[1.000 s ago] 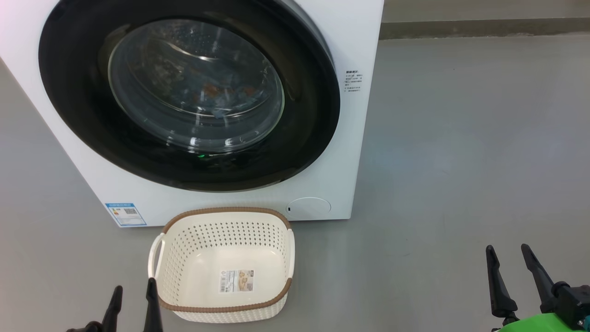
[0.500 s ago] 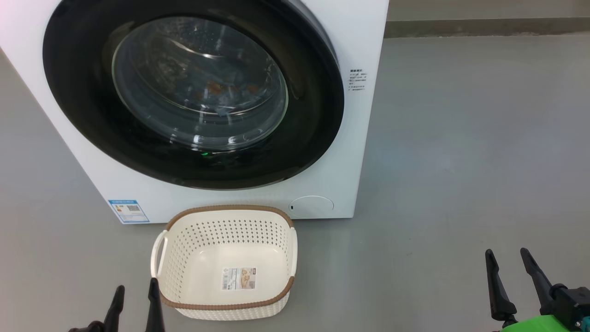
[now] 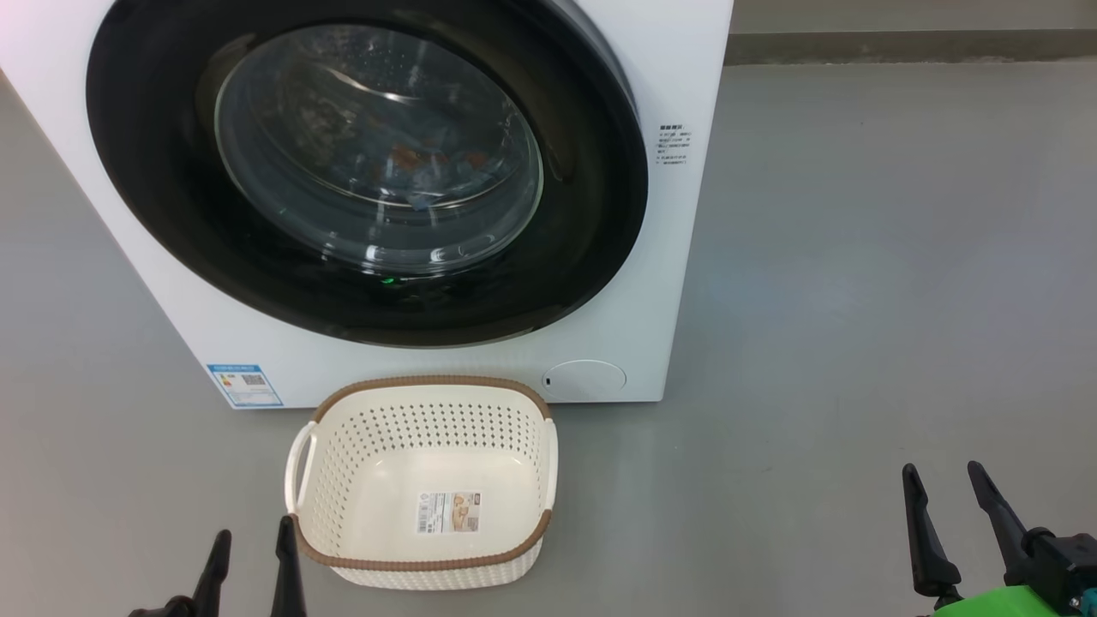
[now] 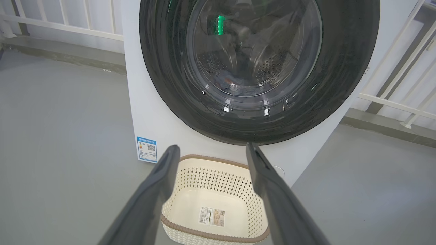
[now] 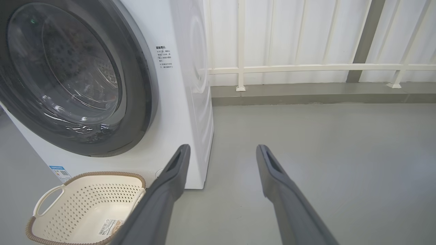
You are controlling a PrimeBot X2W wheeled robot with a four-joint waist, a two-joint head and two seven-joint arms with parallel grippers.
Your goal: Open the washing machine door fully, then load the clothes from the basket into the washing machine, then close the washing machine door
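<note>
The door [image 3: 591, 214] is shut with the clothes [image 3: 420, 163] inside the washing machine [image 3: 686, 86]; the basket [image 3: 403, 428] stands empty. Both arms' jaws stand apart, empty: the task looks finished, nothing more needed.

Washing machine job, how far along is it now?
It looks finished. The basket holds only its label sticker, and the clothes show blue and orange through the washing machine door, which looks shut. In hand: nothing; the left gripper and right gripper are open and hold nothing. Nothing visibly remains.
</note>
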